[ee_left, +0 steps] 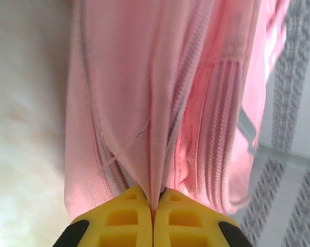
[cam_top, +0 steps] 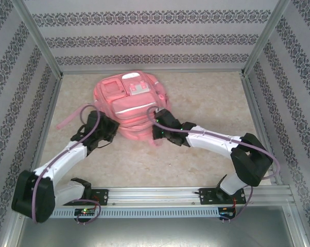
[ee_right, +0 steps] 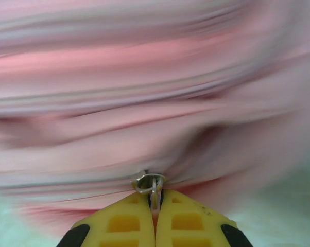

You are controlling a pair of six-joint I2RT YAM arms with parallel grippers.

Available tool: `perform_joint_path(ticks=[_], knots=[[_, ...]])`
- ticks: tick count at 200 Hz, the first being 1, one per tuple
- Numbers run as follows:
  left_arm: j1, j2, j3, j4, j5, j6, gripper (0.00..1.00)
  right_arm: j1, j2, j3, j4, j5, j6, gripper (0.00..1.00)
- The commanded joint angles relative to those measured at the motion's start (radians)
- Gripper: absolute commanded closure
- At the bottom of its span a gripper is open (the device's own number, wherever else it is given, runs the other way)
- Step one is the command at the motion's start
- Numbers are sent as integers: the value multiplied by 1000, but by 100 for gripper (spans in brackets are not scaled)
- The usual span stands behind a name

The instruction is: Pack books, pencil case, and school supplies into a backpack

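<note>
Beige marbled tabletop (cam_top: 211,108) at centre frame. White walls (cam_top: 144,31) banded with dark ornament on three sides, metal posts (cam_top: 37,38) at the corners.

This is a staged robot test booth, not a lived-in room. A pink backpack (cam_top: 132,103) lies on a beige marbled tabletop (cam_top: 211,108). Panels of striped patterned wallpaper (cam_top: 144,36) stand behind and beside it, framed by bare aluminium posts (cam_top: 39,41). In front of it, a slotted aluminium rail (cam_top: 160,194) carries the left arm (cam_top: 62,159) and right arm (cam_top: 217,141).
</note>
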Motion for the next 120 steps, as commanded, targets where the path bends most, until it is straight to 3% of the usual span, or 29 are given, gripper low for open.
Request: perform_joint_path(ticks=[1, 26, 53, 64, 97, 120], knots=[[158, -74, -24, -271, -148, 149, 100, -73, 19, 4, -97, 81, -65, 100], [289, -48, -23, -250, -55, 251, 100, -69, 78, 77, -130, 35, -97, 100], [404, 94, 54, -243, 28, 370, 100, -39, 131, 151, -133, -10, -113, 100], [449, 157, 106, -257, 110, 406, 100, -21, 150, 180, -131, -37, -113, 100], [463, 194, 207, -346, 233, 425, 58, 51, 198, 249, -103, -90, -102, 100], [461, 86, 222, -489, 203, 420, 40, 103, 232, 263, -37, -143, -72, 100]])
